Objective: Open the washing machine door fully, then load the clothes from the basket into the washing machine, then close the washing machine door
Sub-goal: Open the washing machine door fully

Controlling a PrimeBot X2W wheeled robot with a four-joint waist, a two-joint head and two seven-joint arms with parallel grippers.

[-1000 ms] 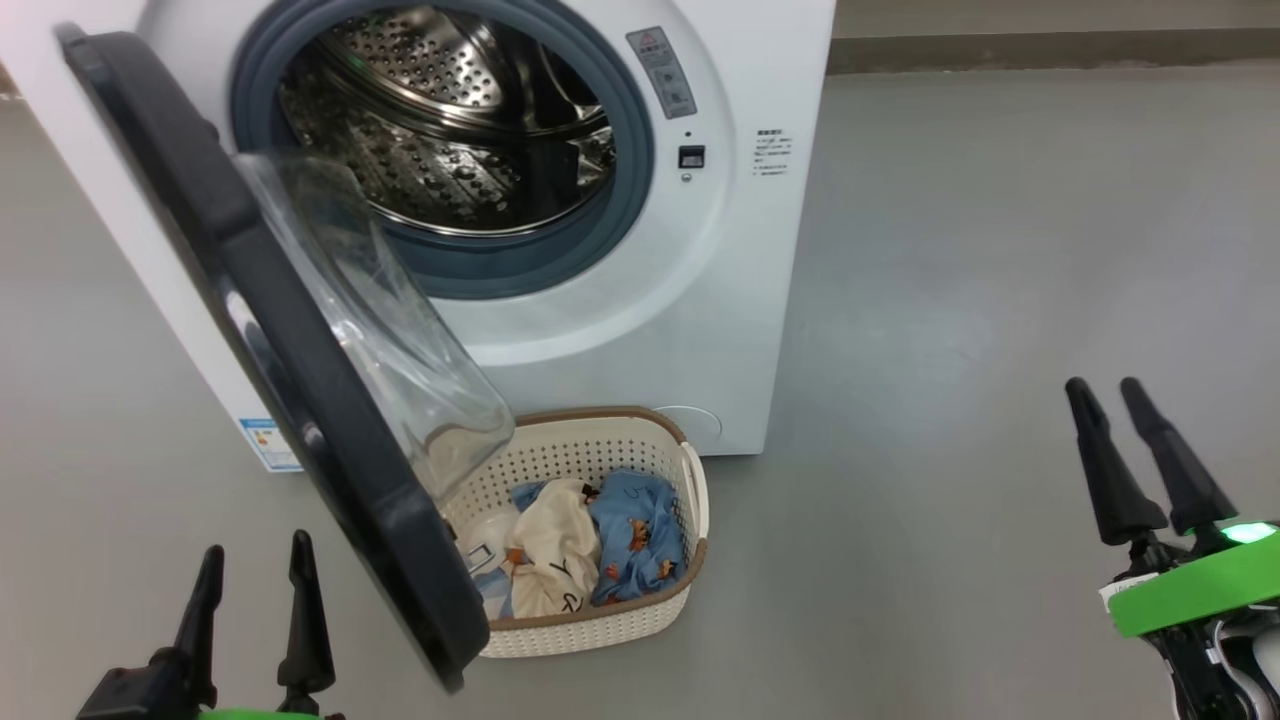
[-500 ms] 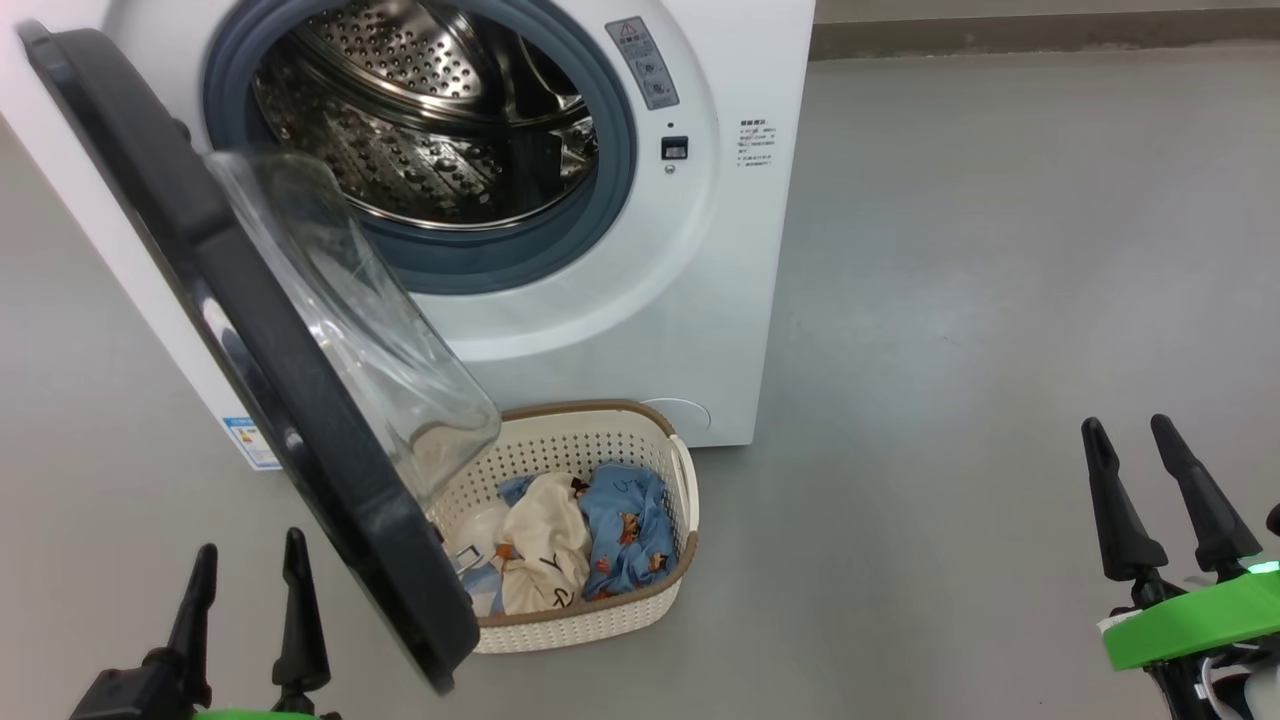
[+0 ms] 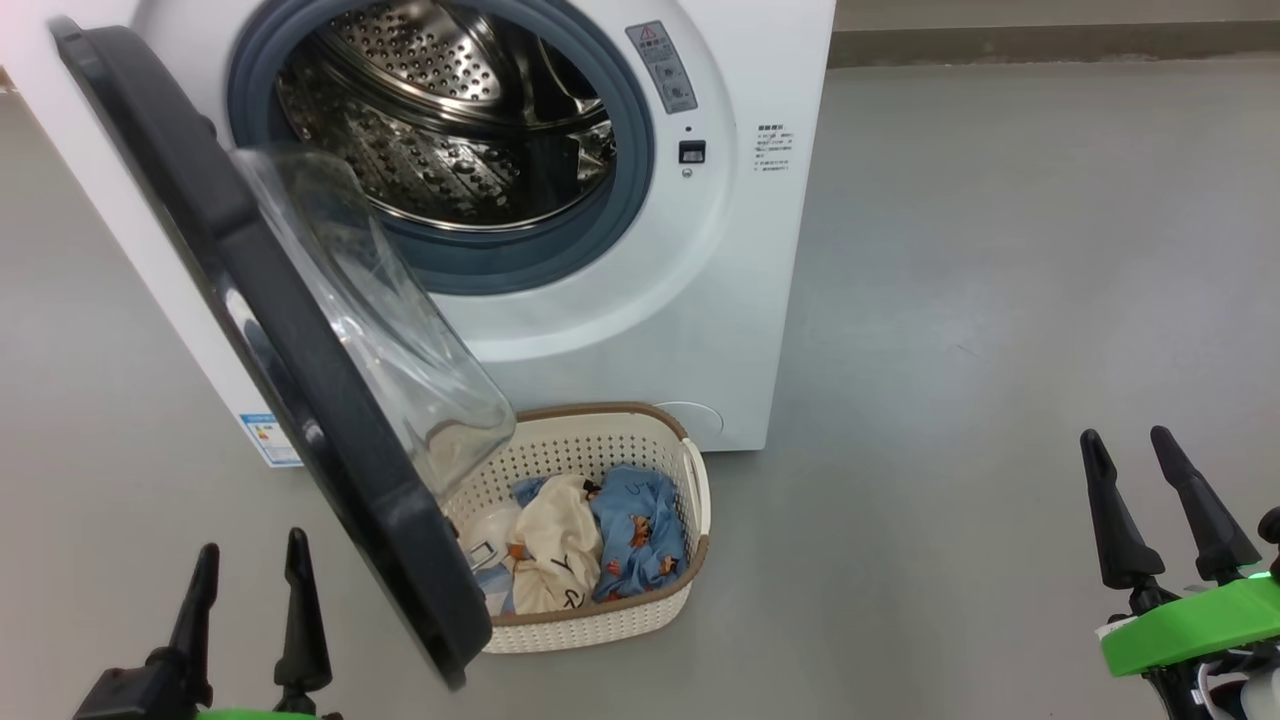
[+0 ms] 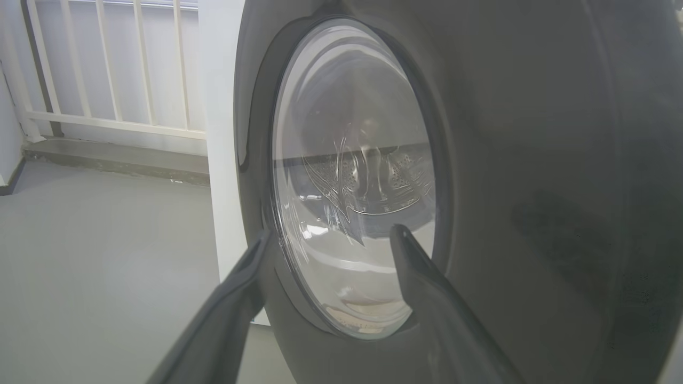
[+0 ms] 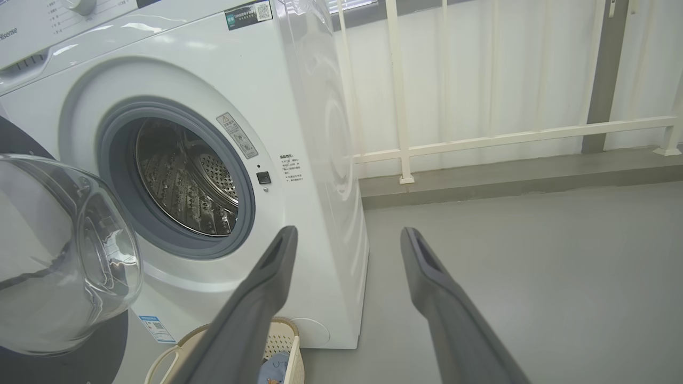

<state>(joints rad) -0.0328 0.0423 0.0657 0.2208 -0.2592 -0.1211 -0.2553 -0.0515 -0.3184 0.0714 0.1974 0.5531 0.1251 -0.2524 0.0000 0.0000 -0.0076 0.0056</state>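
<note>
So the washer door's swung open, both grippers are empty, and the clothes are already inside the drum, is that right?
Not quite: the head view shows the clothes in the basket before the washing machine, not in its drum. The washing machine door is open, and the left gripper and right gripper are empty.

Bright, even daylight; sharp focus

you can read "isense" at the top left edge of the washing machine point(image 5: 176, 69). a grey sticker point(image 5: 237, 135) beside the opening bears a warning triangle; its print and the blue label's point(image 3: 268, 440) are too small to read.
</note>
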